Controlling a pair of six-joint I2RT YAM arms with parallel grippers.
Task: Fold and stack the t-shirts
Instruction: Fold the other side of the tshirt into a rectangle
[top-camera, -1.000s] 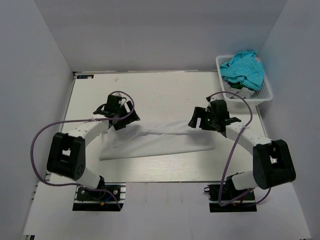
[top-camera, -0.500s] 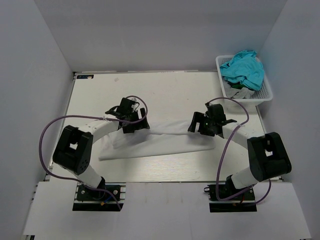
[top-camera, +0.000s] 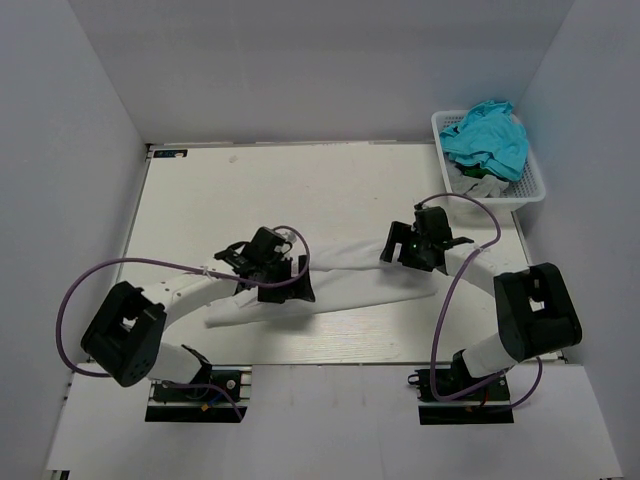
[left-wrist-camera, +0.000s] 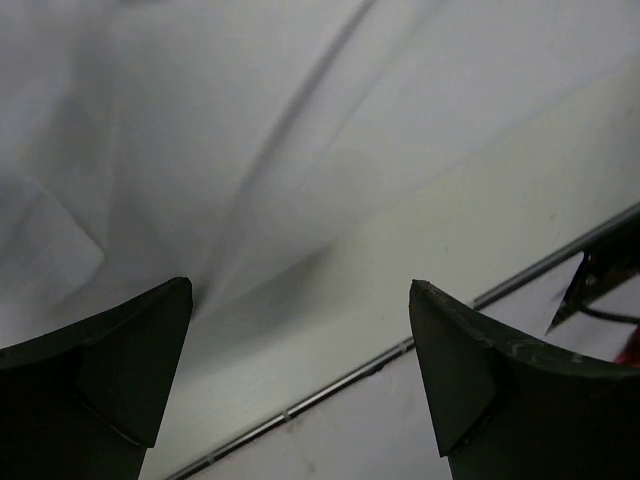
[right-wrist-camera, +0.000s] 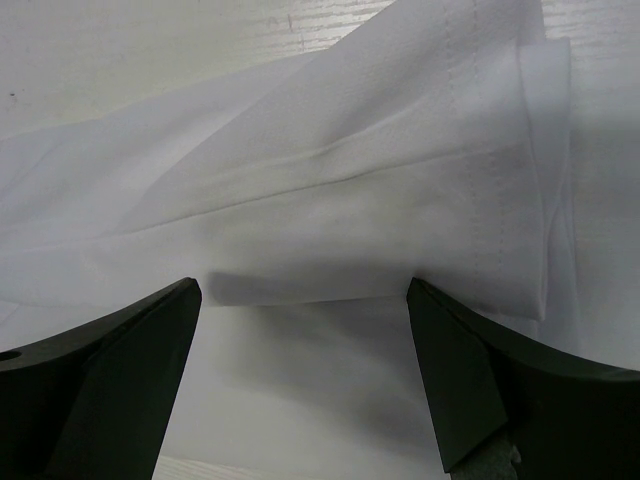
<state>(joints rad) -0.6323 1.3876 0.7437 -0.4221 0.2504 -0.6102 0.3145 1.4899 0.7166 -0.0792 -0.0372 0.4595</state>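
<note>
Top external view: a white t-shirt (top-camera: 350, 272) lay bunched into a long, loosely folded band across the middle of the worktop (top-camera: 300, 190), running from the near left up toward the right.
Left wrist view: the t-shirt (left-wrist-camera: 250, 130) filled the upper part as smooth white cloth with one long soft crease. Its edge rested on bare worktop (left-wrist-camera: 470, 220), near the worktop's front rim.
Right wrist view: the t-shirt (right-wrist-camera: 380, 190) showed stacked layers with stitched hems, and one folded corner pointed to the upper right over pale worktop (right-wrist-camera: 150, 50).
Left side: the left gripper (top-camera: 285, 290) hung over the left half of the band. Its fingers were spread wide (left-wrist-camera: 298, 290) with nothing between them.
Right side: the right gripper (top-camera: 405, 255) hung over the right end of the band. Its fingers were also spread wide (right-wrist-camera: 302, 285), both tips in line with a folded edge, gripping nothing.
Contact: whether either gripper touched the cloth could not be told.
Far right corner: a white basket (top-camera: 535, 185) stood well apart from the t-shirt, with turquoise cloth (top-camera: 490, 135) heaped above its rim.
Arms: a purple cable (top-camera: 65, 300) looped out from the left arm, and another ran along the right arm.
</note>
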